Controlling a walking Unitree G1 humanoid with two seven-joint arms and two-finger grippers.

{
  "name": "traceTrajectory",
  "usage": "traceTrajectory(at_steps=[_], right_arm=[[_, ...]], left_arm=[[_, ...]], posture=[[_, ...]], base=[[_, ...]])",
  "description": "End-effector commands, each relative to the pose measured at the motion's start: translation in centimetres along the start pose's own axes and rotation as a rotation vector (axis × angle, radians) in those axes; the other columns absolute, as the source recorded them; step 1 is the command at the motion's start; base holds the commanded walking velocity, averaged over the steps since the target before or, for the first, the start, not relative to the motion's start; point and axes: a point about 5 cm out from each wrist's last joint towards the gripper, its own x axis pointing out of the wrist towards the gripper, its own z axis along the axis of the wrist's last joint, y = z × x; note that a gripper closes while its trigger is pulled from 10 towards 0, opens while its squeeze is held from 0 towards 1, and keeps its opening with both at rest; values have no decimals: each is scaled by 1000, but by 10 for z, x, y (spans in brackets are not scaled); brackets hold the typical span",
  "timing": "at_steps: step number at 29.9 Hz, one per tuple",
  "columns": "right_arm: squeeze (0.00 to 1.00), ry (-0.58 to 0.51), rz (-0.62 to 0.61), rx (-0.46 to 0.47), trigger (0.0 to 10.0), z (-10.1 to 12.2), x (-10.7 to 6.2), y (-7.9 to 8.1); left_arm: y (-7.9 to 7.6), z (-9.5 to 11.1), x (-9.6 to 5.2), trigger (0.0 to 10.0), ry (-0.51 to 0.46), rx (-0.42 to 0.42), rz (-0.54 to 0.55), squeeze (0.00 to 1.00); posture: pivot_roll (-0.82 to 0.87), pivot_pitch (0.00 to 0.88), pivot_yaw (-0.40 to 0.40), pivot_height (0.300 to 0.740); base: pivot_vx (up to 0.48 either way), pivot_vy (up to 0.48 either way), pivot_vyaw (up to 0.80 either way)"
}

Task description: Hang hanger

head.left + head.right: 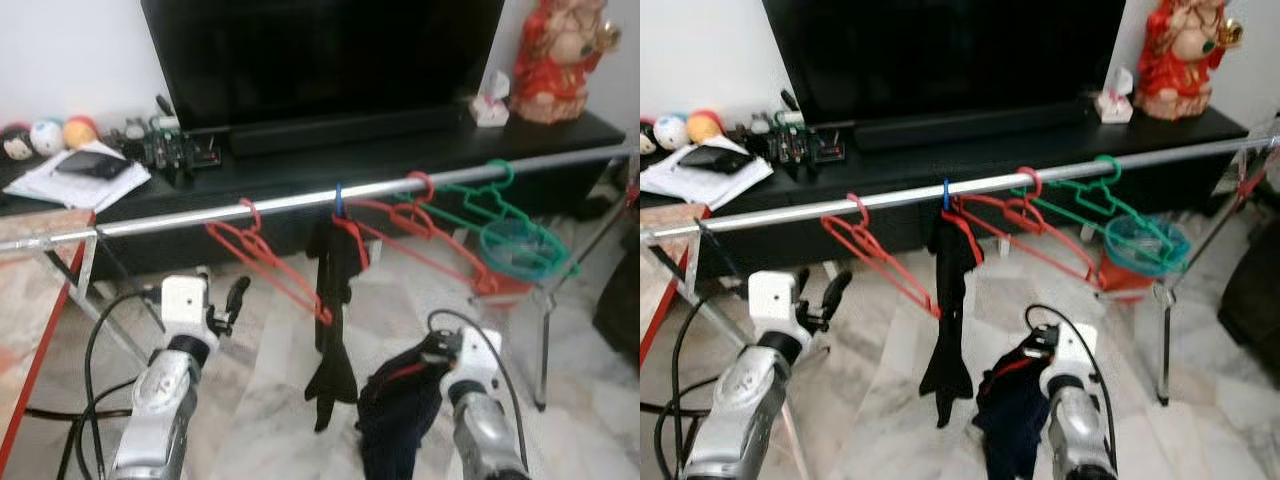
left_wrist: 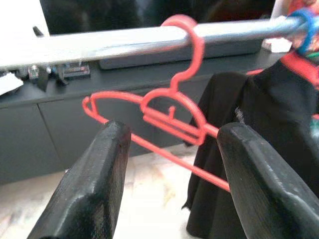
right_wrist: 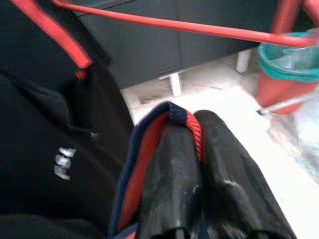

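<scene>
Right hand (image 1: pixel 435 352), nearest me, is clamped on a dark navy garment with red trim (image 1: pixel 400 415), held low under the rail. Left hand (image 2: pixel 172 164) is spread wide, just short of the empty red hanger (image 1: pixel 268 262) hooked near the rail's (image 1: pixel 180 220) left end. I judge the step: taking that hanger. Next: close on its lower bar, lift the hook clear.

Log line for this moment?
left gripper: open, at red hanger on rail | right gripper: shut on dark garment
</scene>
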Motion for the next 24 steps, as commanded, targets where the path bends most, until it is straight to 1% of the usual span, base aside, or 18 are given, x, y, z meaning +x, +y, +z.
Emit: traceTrajectory(at_steps=[1,3,5,8,10,13,14,15,16,17,18,19,22,23,24], right_arm=[[0,-22,20,0,10000,5,3,7],[0,-22,20,0,10000,5,3,7],[0,-23,21,1,10000,5,3,7],[0,-22,21,3,10000,5,3,8],[0,-23,21,5,10000,6,3,8],[0,-22,20,6,10000,6,3,8],[0,-22,22,6,10000,6,3,8],[0,-22,23,6,10000,6,3,8],[0,-22,23,6,10000,6,3,8],[0,-22,24,7,10000,6,4,8],[0,-22,24,7,10000,6,4,8],[0,-22,25,7,10000,6,4,8],[0,-18,30,6,10000,6,4,9],[0,-17,30,6,10000,6,4,9],[0,-17,31,7,10000,6,4,10]], left_arm=[[0,-5,2,10000,39,-19,-17,0],[-3,-6,4,10000,55,-31,-32,0],[-7,-12,6,10000,102,-68,-64,0],[-12,-14,11,10000,120,-88,-83,0],[-13,-13,19,10000,127,-102,-83,0],[-14,-13,27,10000,146,-95,-74,0],[-16,-13,34,10000,165,-93,-75,0],[-17,-13,38,10000,178,-82,-69,0],[-17,-13,38,10000,178,-82,-69,0],[-19,-10,48,10000,188,-90,-61,0],[-19,-10,48,10000,188,-90,-61,0],[-22,-8,59,10000,203,-114,-48,0],[-26,-3,76,10000,240,-128,-27,0],[-26,-3,77,10000,244,-128,-26,0],[-28,-1,83,10000,253,-119,-29,0]], posture=[[27,31,9,740],[27,37,8,740],[27,37,8,740],[28,36,8,740],[28,38,7,740],[29,38,5,740],[27,38,5,740],[27,38,5,740],[27,38,5,740],[24,36,5,740],[24,36,5,740],[23,38,3,740],[23,36,2,740],[20,37,2,740],[17,38,4,740]], base=[[0,0,0],[0,0,0],[0,0,0],[0,0,0],[0,0,0],[0,0,0],[0,0,0],[0,0,0],[0,0,0],[0,0,0],[0,0,0],[0,0,0],[0,0,0],[0,0,0],[0,0,0]])
